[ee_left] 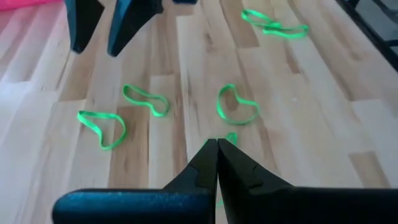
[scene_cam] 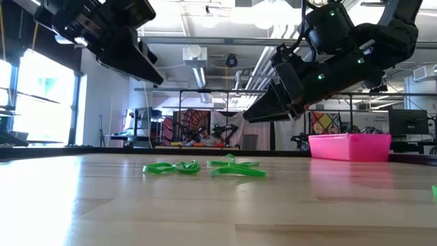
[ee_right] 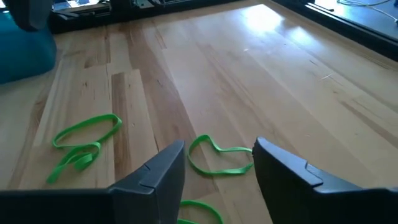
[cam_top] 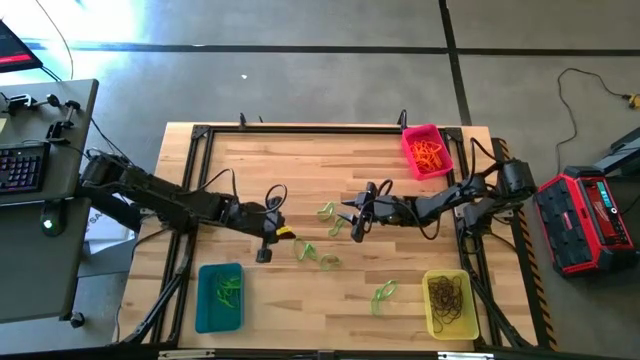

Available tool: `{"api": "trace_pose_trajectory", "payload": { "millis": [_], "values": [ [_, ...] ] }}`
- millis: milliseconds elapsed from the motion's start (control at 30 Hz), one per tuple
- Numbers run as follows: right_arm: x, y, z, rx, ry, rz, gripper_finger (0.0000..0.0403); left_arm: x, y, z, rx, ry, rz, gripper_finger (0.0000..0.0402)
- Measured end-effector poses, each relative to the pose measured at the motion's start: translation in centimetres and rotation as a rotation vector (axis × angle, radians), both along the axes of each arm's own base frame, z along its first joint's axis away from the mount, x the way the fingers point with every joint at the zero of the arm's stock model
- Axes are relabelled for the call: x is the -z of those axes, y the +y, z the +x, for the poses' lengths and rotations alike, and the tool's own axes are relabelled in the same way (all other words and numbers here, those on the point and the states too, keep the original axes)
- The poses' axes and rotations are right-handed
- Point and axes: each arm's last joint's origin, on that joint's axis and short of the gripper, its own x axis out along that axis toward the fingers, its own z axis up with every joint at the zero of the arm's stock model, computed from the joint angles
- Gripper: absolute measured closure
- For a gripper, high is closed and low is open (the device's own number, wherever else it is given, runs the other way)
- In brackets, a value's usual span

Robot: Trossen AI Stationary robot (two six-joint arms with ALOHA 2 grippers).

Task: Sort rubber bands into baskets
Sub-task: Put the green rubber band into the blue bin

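Several bright green rubber bands lie flat on the wooden table: two (cam_top: 328, 211) by my right gripper, two (cam_top: 316, 256) at the middle, one (cam_top: 383, 293) near the front. My right gripper (ee_right: 217, 163) hangs open just above one green band (ee_right: 219, 159), a finger on either side of it and clear of it. My left gripper (ee_left: 216, 146) is shut and raised off the table, pointing at the middle bands (ee_left: 236, 106); a green scrap (ee_left: 231, 137) shows beside its tips. The teal basket (cam_top: 203, 300) holds green bands, the yellow basket (cam_top: 432, 318) dark ones, the pink basket (cam_top: 412, 140) orange ones.
The baskets stand at the front left, the front right and the far right of the table. A black frame (cam_top: 300, 129) runs along the table's edges. A keyboard desk (cam_top: 30, 170) is at the left and a red case (cam_top: 590, 215) at the right, both off the table.
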Motion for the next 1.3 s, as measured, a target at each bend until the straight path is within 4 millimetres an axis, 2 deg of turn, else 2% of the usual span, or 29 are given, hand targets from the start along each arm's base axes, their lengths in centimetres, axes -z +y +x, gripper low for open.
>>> {"api": "trace_pose_trajectory", "payload": {
  "millis": [467,600,733,967,1167,1300],
  "values": [
    [-0.2,-0.2,0.2,-0.015,-0.014,0.025,0.0224,-0.3,0.2,0.7,0.046,-0.096,0.016,0.0401],
    [-0.9,-0.4,1.3,-0.013,0.02,0.036,0.0224,0.6,0.6,0.9,0.075,-0.123,-0.024,0.0401],
    [-1.0,-0.4,2.7,-0.028,0.137,0.009,0.0224,1.8,1.2,0.8,0.053,-0.128,-0.044,0.0401],
    [-0.3,-0.6,3.6,-0.044,0.309,0.01,0.0224,2.8,1.5,0.8,0.026,-0.086,-0.062,0.0401],
    [0.9,-1.2,3.9,-0.055,0.328,0.06,0.0224,3.1,1.5,0.8,0.023,-0.072,-0.055,0.0401],
    [2.3,-2.4,4.5,0.005,0.302,0.097,0.0224,3.5,1.4,1.1,0.031,-0.073,-0.043,0.0401]
  ]
}}
